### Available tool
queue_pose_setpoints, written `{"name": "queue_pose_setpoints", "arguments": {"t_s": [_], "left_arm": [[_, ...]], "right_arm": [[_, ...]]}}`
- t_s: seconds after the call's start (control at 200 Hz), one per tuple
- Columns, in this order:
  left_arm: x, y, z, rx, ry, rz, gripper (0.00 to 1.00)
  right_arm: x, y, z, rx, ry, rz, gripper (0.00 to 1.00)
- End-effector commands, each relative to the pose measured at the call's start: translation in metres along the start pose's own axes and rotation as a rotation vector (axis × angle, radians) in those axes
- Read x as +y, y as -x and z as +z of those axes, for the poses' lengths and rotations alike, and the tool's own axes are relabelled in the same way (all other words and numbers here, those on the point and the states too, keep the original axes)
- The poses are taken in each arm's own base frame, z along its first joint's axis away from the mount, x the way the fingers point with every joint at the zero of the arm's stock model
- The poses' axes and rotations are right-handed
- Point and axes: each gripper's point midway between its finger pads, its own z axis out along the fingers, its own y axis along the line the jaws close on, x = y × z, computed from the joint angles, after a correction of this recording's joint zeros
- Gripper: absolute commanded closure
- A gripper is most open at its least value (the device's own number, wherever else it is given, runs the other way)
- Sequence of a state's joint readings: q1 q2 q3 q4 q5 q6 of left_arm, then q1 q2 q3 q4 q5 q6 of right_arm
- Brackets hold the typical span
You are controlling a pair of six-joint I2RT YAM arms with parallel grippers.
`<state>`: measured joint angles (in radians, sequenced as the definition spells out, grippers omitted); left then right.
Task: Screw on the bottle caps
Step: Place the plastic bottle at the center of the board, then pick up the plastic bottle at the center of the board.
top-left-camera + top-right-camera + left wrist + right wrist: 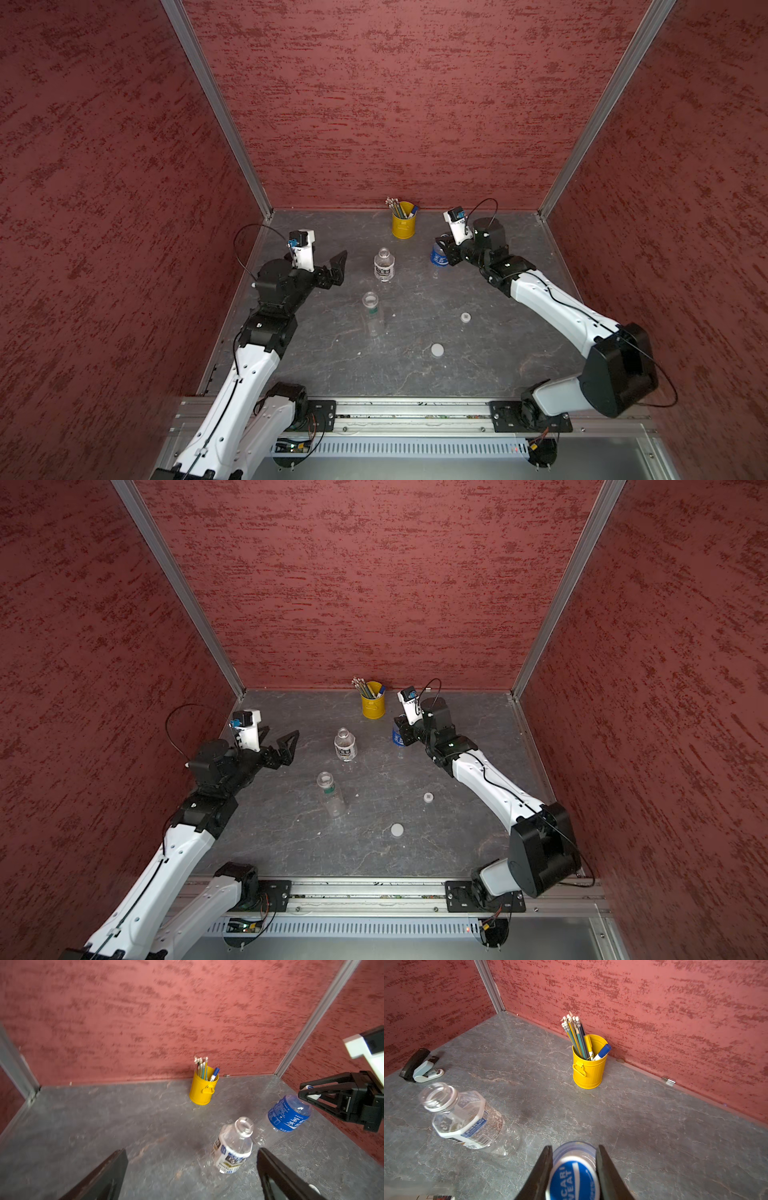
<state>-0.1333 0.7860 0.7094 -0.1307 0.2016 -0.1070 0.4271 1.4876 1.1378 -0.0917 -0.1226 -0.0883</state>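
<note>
Right gripper [574,1148]: fingers clamped on the blue-and-white cap [572,1180], which sits on the neck of the blue-labelled bottle [288,1115]. That bottle stands near the back edge of the worktop [415,374], just right of the yellow pencil cup [403,224]. Can't tell how far the cap is threaded on; I'd call this one mid-tightening or about done.

Left gripper [192,1152]: fingers wide apart, holding nothing, over the left side of the worktop and aimed toward the white-labelled bottle [383,266].

The white-labelled bottle stands mid-worktop with an open mouth and no cap. The clear bottle with green neck band [372,311] stands in front of it, also open.

Their caps lie loose on the worktop right of centre, well apart from both bottles: small white cap with dark mark [466,317], and wide white cap [437,350] nearer the front edge.

Progress: first cap in hand, two bottles left, each needing pick, place and screw.
</note>
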Motion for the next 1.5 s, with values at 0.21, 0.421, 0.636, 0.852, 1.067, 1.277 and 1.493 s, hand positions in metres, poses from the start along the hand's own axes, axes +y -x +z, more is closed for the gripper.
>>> {"name": "queue_pose_setpoints", "arguments": {"t_s": [0.21, 0.421, 0.636, 0.852, 1.067, 1.277, 1.493], "left_arm": [[-0.009, -0.020, -0.005, 0.079, -0.067, -0.007, 0.00], [-0.024, -0.021, -0.010, 0.053, -0.130, 0.076, 0.00], [-0.024, -0.021, -0.012, 0.052, -0.132, 0.105, 0.00], [-0.023, -0.023, -0.013, 0.054, -0.129, 0.100, 0.00], [0.000, -0.027, -0.021, 0.049, -0.006, 0.073, 0.00], [0.031, -0.033, -0.035, 0.050, 0.144, 0.027, 0.00], [0.042, -0.040, -0.039, 0.062, 0.180, -0.012, 0.00]], "right_arm": [[-0.014, -0.004, 0.029, 0.011, -0.042, 0.051, 0.80], [-0.011, -0.016, 0.032, 0.050, -0.025, 0.057, 0.70], [-0.015, -0.001, 0.015, 0.008, -0.056, 0.044, 0.45], [-0.023, 0.026, -0.013, -0.055, -0.140, 0.033, 0.27], [0.052, 0.053, -0.053, -0.073, 0.012, -0.074, 0.21], [0.186, 0.027, -0.073, -0.010, 0.347, -0.207, 0.20], [0.264, 0.003, -0.076, 0.022, 0.542, -0.283, 0.21]]}}
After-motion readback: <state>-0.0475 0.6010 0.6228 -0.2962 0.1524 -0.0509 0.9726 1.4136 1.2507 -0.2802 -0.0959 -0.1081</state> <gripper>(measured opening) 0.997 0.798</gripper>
